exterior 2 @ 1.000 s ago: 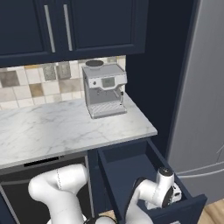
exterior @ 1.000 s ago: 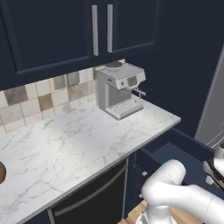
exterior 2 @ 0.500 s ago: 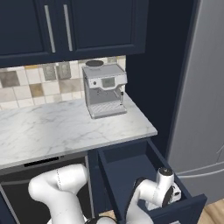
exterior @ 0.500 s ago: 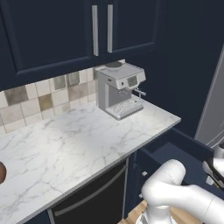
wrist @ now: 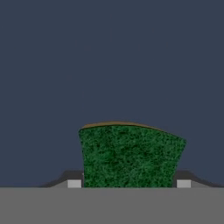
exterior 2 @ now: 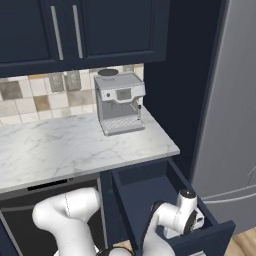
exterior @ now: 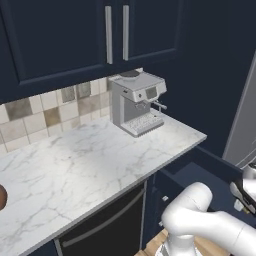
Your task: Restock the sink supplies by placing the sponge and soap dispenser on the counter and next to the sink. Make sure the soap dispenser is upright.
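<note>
arm: bent low, elbow folded, forearm reaching down and forward
wrist: turned downward, hand end (exterior 2: 186,215) sunk below counter height
gripper (wrist: 129,183): finger tips (wrist: 74,183) set at both flanks of a green block, apparently touching it

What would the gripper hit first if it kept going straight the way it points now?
The drawer floor: the sponge is already held between the gripper jaws, with the dark drawer floor behind it. Contact looks imminent, though depth is unclear.
</note>
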